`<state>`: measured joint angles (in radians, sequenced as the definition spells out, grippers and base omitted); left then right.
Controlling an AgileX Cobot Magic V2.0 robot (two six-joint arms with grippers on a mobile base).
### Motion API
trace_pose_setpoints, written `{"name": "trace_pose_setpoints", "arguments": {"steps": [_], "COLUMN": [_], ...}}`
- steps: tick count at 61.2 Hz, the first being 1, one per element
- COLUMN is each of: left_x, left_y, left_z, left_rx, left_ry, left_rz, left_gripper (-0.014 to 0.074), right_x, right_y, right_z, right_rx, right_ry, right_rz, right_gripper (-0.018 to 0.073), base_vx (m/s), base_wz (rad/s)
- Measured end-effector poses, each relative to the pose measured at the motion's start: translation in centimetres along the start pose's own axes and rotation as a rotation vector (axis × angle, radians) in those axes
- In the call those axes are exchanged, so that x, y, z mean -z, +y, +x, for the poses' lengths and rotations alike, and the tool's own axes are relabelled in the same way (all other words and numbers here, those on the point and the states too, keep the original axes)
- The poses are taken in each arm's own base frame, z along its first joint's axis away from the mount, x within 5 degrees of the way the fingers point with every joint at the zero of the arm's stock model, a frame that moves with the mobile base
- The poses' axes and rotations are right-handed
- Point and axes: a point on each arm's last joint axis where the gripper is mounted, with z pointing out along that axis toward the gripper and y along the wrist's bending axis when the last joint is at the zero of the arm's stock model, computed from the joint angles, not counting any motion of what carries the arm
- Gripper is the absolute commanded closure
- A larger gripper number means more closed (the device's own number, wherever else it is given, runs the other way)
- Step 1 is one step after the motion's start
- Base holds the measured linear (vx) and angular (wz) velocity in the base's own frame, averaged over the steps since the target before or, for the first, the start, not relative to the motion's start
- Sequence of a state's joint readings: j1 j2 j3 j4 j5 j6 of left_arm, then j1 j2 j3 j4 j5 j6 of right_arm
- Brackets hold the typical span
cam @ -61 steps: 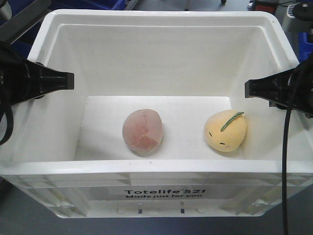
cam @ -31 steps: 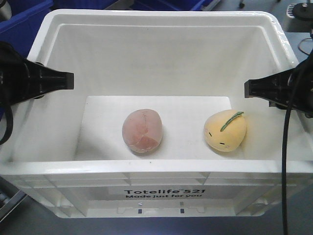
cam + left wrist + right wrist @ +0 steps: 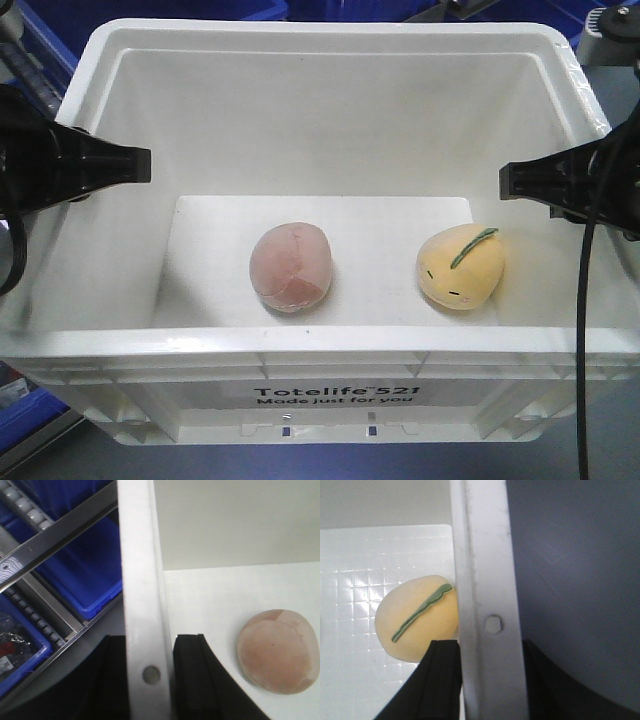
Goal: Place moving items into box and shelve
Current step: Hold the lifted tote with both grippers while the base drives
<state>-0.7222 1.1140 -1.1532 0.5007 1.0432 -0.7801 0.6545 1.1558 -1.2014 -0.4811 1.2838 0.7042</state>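
- The box (image 3: 320, 345), both toys and both grippers are found at the same places in the front view as a second ago. The blue bins (image 3: 85, 575) around the box are seen shifted, so carrying toward the shelf is judged to be under way.
- The left gripper (image 3: 149, 645) is pinched on the left rim, with one finger on each side of the wall. The right gripper (image 3: 490, 650) is clamped likewise on the right rim.
- The pink ball (image 3: 291, 266) and the yellow fruit (image 3: 460, 266) are contained on the box floor, apart and untouched by either gripper. Packing is judged complete.
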Motion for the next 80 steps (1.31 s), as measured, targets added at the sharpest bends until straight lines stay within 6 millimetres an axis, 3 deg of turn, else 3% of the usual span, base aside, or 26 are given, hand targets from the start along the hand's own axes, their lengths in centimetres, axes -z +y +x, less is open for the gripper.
{"name": "trace_pose_setpoints", "arguments": {"steps": [80], "left_x": [0.0], "left_y": [0.0], "left_z": [0.0], "left_rx": [0.0], "left_ry": [0.0], "left_rz": [0.0], "left_gripper": [0.0446], "right_x": [0.0], "right_y": [0.0], "right_z": [0.0], "right_rx": [0.0], "right_ry": [0.0], "right_rz": [0.0], "right_gripper": [0.0407], "base_vx": [0.1], "base_wz": [0.43]}}
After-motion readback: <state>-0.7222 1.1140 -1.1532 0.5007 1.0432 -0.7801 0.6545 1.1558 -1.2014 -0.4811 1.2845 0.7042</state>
